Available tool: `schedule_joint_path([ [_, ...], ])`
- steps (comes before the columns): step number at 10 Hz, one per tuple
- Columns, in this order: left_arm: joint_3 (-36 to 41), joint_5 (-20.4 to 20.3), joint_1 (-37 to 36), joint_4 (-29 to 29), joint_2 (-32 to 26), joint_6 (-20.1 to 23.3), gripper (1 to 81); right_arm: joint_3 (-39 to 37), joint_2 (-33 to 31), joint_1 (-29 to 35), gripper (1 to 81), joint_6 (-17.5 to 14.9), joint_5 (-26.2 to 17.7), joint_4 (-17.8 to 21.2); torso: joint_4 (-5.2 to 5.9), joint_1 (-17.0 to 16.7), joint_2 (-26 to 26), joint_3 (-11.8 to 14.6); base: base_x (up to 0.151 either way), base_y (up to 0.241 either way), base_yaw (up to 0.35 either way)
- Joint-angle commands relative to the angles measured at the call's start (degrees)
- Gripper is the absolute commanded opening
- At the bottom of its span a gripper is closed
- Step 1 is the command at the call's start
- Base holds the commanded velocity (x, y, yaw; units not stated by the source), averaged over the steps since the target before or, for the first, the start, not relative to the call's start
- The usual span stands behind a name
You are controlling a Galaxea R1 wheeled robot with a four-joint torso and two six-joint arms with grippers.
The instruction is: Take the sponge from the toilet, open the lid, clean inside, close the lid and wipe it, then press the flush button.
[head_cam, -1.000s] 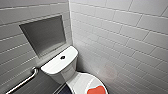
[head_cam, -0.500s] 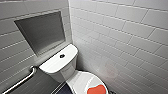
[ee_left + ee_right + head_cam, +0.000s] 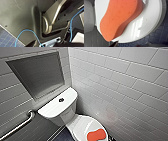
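- Step in hand, as judged: picking up the sponge (image 3: pixel 95 134); it had not yet been lifted.
- The sponge lay flat, broad face up, on the closed lid (image 3: pixel 80 124) around its middle, well apart from the flush button (image 3: pixel 61 99) on the toilet (image 3: pixel 62 115) tank top.
- Its long axis ran roughly crosswise to the tank-to-front line, with the pinched waist mid-length.
- To do it well: descend over the waist, grip across the narrow width and squeeze gently. The sponge looked soft, and the glossy lid could let it slide.
- The right gripper (image 3: pixel 132 45) hung close above the sponge; whether it was spread or pressed together could not be told.
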Motion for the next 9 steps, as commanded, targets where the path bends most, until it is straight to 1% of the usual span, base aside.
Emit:
schedule_joint_path([
  [1, 0.71, 4.49, 1.66, 0.75, -0.06, 0.32, 81.1, 1.40, -1.00, 7.14, 81.1, 1.25, -1.34, 0.65, 0.00, -0.02, 0.00, 0.15, 0.000, 0.000, 0.000],
  [3, -0.17, 4.49, 1.65, 0.75, 0.38, 0.32, 81.1, 2.10, -1.09, 8.28, 81.1, 3.53, -1.25, 0.56, 0.00, 0.00, 0.02, -0.81, 0.000, 0.000, 0.000],
  [4, -0.96, 4.49, 1.65, 0.67, 0.81, 0.23, 81.1, 1.84, -0.92, 8.81, 81.1, 4.66, -1.25, 0.47, 0.00, 0.02, 0.02, -0.77, 0.000, 0.000, 0.000],
  [6, -2.19, 4.49, 1.57, 0.67, 1.43, 0.23, 81.1, 1.22, -0.65, 10.39, 81.1, 5.38, -1.34, 0.65, 0.00, 0.02, 0.02, -0.77, 0.000, 0.000, 0.000],
  [7, -2.55, 4.49, 1.48, 0.75, 1.70, 0.23, 81.1, 1.22, -0.56, 10.83, 81.1, 5.73, -1.43, 0.73, 0.00, 3.71, -5.71, -0.77, 0.000, 0.000, 0.000],
  [9, -2.63, 4.49, 1.39, 0.75, 2.05, 0.23, 81.1, 0.78, -0.04, 11.44, 81.1, 6.26, -1.43, 0.73, 0.00, 4.21, -6.54, -0.77, 0.000, 0.000, 0.000],
])
